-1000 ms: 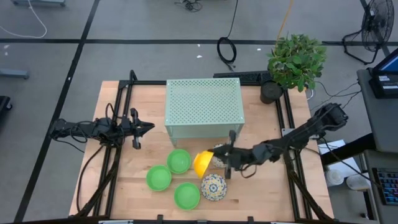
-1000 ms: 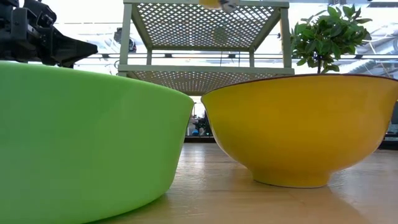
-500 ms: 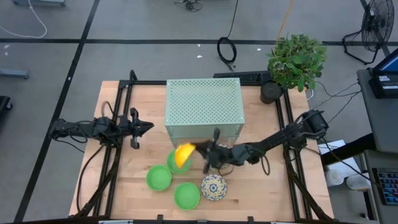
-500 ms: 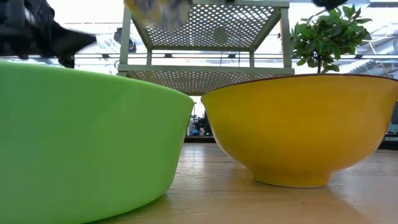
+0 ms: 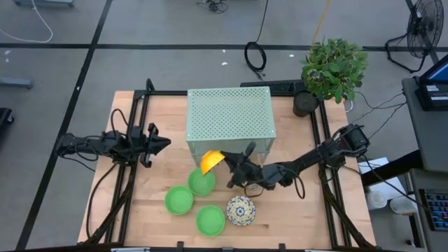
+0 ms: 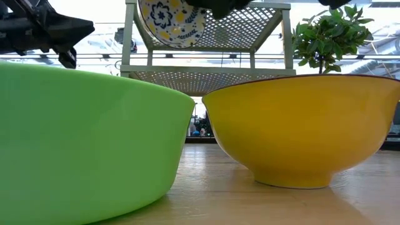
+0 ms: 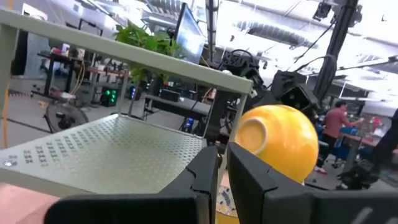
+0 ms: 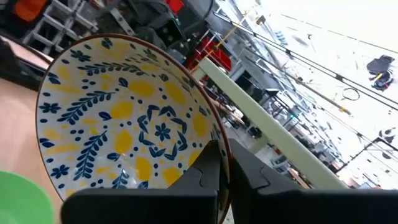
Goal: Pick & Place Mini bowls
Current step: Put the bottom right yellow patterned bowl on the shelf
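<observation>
High view: you see the right gripper [image 5: 234, 171] reaching in over the tabletop [image 5: 308, 217], just in front of the pale green stand [image 5: 229, 120].
Held bowl: a yellow-outside bowl [image 5: 210, 162] hangs tilted at the right gripper's tip, above the tabletop and just beside the stand's front edge.
Green bowls: three green bowls [image 5: 201, 181] sit in a cluster on the tabletop in front of the stand.
Patterned bowl: one floral bowl [image 5: 241, 209] rests just to the right of the nearest green one.
Left gripper: you find it [image 5: 162, 144] hovering left of the stand, well apart from the bowls.

Low view: a green bowl [image 6: 81, 137] and a yellow bowl [image 6: 306, 128] fill your foreground on the tabletop, close side by side.
Raised bowl: the floral inside of the lifted bowl [image 6: 172, 22] shows high up in front of the stand [image 6: 209, 62].

Left wrist view: your left jaws are nearly together and hold nothing.
Beyond them: the lifted bowl's yellow underside [image 7: 277, 140] shows beside the stand's corner post [image 7: 214, 106].

Right wrist view: your right jaws are clamped on the rim of the lifted bowl [image 8: 124, 130], whose blue-and-yellow floral inside faces the camera.
</observation>
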Motion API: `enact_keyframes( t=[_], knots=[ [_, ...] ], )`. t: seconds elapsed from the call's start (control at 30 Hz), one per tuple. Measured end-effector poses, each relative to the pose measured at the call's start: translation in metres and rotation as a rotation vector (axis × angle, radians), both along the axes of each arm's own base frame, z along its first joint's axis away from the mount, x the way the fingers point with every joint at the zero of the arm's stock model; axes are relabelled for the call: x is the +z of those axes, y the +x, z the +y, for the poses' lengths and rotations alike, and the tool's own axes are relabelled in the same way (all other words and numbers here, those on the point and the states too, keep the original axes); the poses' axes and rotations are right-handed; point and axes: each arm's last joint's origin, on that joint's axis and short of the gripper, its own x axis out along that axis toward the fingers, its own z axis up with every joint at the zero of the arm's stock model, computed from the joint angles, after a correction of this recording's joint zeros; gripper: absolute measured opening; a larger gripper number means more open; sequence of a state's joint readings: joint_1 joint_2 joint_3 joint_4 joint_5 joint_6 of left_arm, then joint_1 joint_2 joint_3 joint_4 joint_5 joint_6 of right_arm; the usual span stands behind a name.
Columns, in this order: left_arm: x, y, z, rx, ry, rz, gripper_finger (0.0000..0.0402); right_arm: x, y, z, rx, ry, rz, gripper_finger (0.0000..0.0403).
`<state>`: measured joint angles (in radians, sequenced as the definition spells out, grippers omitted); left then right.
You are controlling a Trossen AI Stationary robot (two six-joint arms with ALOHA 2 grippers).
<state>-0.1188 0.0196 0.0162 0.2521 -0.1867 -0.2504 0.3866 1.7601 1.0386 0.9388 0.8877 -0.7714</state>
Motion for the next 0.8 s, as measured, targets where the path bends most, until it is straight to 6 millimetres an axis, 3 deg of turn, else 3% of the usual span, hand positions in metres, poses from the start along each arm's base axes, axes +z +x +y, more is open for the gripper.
enact_keyframes(
  t=[0.2,0.57,0.67,0.8],
  knots=[
    [0.000,0.000,0.000,0.048,0.129,0.007,0.0037,0.000,-0.004,0.011,0.030,-0.007,0.004,0.0001],
    [0.003,-0.001,0.005,0.187,0.096,-0.007,0.0039,-0.001,-0.006,0.014,-0.007,-0.001,0.013,0.0001],
    [0.006,-0.002,0.002,0.116,0.126,-0.050,0.0058,-0.001,-0.007,0.017,0.002,-0.016,0.021,0.0001],
    [0.016,-0.004,-0.005,-0.116,0.240,-0.176,0.0109,-0.001,-0.008,0.018,0.004,-0.012,0.018,0.0001]
  ],
)
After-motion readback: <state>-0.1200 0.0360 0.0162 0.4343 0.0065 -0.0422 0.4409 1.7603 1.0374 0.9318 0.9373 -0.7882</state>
